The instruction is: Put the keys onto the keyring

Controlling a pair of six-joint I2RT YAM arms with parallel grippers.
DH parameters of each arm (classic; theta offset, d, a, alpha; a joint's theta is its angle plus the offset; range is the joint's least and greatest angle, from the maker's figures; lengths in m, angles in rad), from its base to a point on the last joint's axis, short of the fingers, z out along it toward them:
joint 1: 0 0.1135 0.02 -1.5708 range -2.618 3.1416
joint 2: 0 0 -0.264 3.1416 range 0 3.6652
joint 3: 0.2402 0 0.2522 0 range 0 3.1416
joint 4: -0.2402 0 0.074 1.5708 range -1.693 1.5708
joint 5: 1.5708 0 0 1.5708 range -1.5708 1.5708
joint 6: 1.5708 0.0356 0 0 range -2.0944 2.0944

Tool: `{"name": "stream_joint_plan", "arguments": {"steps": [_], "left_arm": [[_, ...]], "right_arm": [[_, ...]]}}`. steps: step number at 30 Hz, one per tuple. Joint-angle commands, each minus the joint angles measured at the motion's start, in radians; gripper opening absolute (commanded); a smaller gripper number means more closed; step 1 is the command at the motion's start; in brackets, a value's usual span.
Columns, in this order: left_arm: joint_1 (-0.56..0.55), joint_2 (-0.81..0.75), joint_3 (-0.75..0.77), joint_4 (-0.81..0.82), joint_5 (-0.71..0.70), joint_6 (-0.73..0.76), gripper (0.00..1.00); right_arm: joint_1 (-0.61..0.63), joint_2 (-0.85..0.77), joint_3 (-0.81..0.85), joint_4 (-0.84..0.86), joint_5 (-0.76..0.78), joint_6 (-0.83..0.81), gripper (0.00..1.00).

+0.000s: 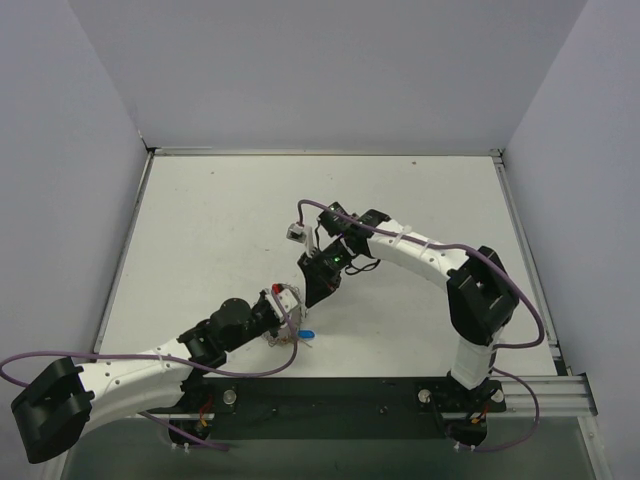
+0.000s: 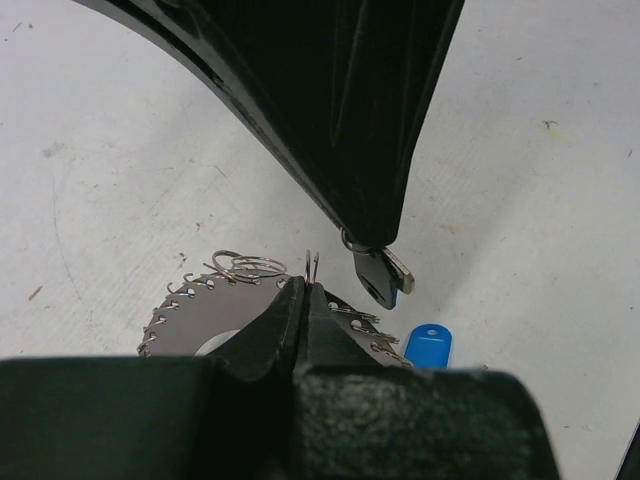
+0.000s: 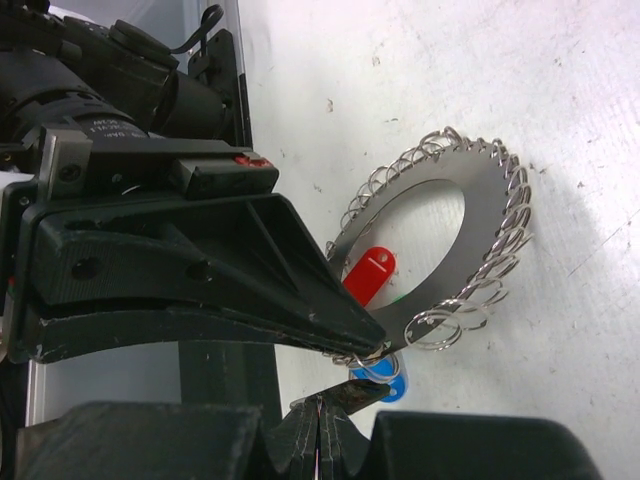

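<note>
Judged early on: spotted blue key (image 2: 428, 345) loose on table (image 2: 120, 120) just beside keyring (image 2: 185, 320); saw red key (image 3: 368, 275) at its hole, threading unclear. Clamped keyring rim in closed left end effector (image 2: 305, 285), close to table's near edge. Pinched black key (image 2: 378, 275) in closed right end effector (image 2: 372, 238), just off the rim, not yet threaded.

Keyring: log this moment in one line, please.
left pincer shut on keyring rim | right pincer shut on small key, close beside rim | blue key lying on table | red key visible through keyring hole
</note>
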Motion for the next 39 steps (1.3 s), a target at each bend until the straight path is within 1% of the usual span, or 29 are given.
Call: {"name": "stream_joint_plan", "arguments": {"steps": [1,18,28,39], "left_arm": [[-0.006,-0.018,0.058,0.079,0.025,0.014,0.0],[-0.009,-0.04,0.048,0.094,0.036,0.004,0.0],[-0.007,-0.104,0.022,0.108,0.031,-0.007,0.0],[-0.007,-0.129,0.003,0.129,0.037,-0.019,0.0]], "right_arm": [[0.003,0.02,0.054,0.002,-0.018,-0.007,0.0],[-0.002,0.04,0.052,0.054,-0.007,0.027,0.0],[-0.017,0.04,0.026,0.078,-0.005,0.039,0.0],[-0.025,0.019,0.003,0.104,-0.01,0.049,0.0]]}}
